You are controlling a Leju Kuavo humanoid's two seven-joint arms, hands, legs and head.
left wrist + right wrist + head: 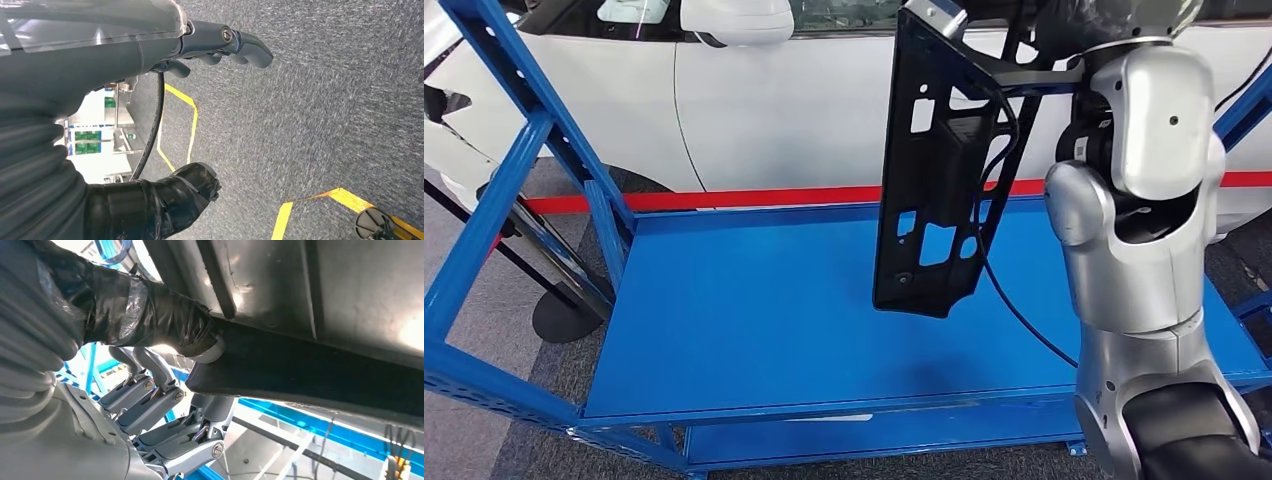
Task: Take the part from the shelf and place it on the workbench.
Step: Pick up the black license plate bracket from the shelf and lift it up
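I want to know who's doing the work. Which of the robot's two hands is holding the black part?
The right hand. It grips the black part's edge, holding it up over the blue shelf. The left hand hangs over grey carpet, holding nothing.

Blue shelf (754, 300): flat deck w/ blue frame posts at left. Lower deck (874, 432) just beneath, near edge. Shelf stands on grey carpet (484, 300); round black base (564, 322) on carpet, left.
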